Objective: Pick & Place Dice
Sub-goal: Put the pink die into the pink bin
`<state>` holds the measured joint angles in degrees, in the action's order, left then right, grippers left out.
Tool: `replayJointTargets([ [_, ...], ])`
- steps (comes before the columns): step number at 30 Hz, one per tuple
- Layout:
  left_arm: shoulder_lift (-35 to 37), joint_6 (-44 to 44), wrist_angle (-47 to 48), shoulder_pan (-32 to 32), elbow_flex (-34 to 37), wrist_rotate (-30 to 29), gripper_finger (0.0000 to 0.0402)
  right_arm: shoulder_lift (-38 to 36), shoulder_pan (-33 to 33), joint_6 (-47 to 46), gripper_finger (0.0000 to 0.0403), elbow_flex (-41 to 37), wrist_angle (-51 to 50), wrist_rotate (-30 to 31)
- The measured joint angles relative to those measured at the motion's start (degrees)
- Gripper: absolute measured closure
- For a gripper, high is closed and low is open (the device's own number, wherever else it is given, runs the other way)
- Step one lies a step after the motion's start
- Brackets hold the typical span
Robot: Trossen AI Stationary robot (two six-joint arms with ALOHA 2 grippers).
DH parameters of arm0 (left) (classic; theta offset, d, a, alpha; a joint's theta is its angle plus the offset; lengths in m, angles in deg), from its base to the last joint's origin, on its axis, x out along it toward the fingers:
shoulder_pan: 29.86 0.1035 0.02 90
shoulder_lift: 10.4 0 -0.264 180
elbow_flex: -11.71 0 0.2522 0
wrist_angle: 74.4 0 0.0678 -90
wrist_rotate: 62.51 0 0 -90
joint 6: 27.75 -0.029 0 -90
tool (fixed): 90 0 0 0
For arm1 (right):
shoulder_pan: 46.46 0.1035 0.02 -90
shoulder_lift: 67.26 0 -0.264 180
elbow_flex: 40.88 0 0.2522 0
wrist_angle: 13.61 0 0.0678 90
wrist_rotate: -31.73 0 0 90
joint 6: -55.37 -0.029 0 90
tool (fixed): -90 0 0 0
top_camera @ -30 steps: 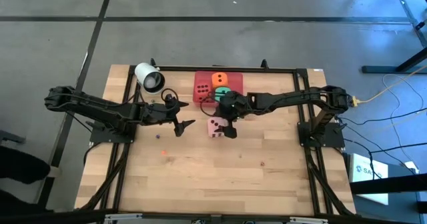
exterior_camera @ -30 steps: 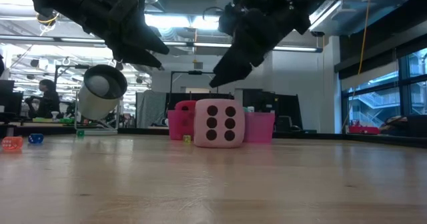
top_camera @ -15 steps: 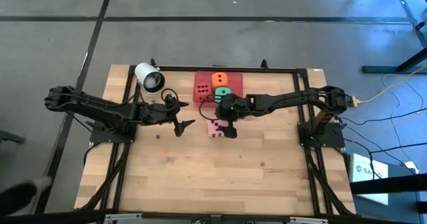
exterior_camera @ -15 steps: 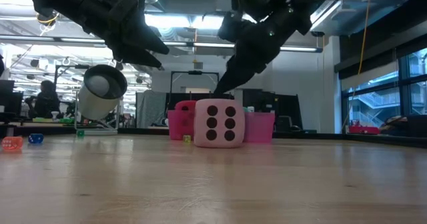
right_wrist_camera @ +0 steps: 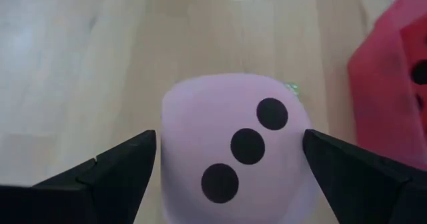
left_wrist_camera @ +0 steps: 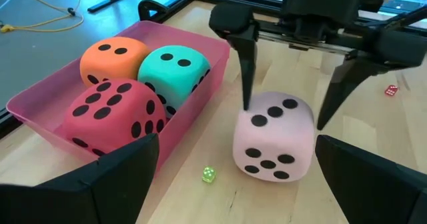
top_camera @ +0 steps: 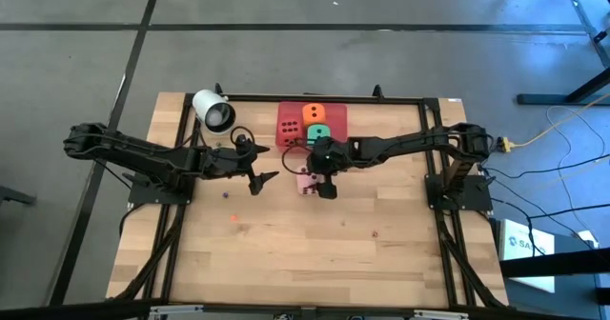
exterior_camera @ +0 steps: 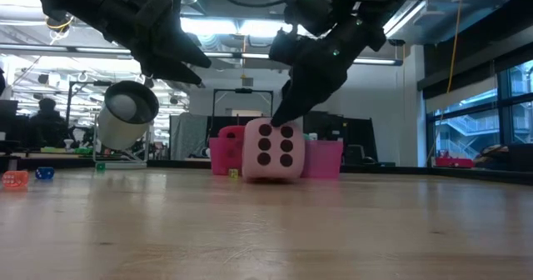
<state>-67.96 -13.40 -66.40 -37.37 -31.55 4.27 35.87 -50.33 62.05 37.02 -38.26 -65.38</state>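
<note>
Soft, round-cornered pink die (left_wrist_camera: 273, 136) on pale wood counter (top_camera: 315, 234); straddled by right gripper (left_wrist_camera: 293, 114), jaws spread wide, gripping nothing. Left gripper (top_camera: 259, 179) just left, equally wide, empty.

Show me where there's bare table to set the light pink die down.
Free: the wide bare wood nearer than both arms. Crowded: the far strip, with the pink rectangular tray holding red, orange and green dice, the right gripper open astride the light pink die, and the open left gripper.
</note>
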Motion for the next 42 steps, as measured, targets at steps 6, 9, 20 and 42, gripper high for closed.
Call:
replayJointTargets([
  [6, 0.0, 0.0, 0.0, 0.0, 0.0, 0.0, 0.0002, 0.0, 0.4, 1.3, 0.0025, -0.1, -0.8, 3.6],
  [9, 0.0, 0.0, 0.0, 0.0, 0.0, 0.0, 0.0002, 0.1, 0.3, 1.3, 0.0025, 0.0, -1.4, 3.9],
  [20, 0.0, 0.5, 0.0, 0.0, 0.0, -0.1, 0.0002, 2.3, -1.0, 0.3, 0.0025, 0.2, -0.7, 3.9],
  [42, 0.0, 0.5, 0.0, 0.0, 0.0, -0.1, 0.0002, 2.3, -2.2, -0.1, 0.0071, 0.1, -0.4, 4.1],
])
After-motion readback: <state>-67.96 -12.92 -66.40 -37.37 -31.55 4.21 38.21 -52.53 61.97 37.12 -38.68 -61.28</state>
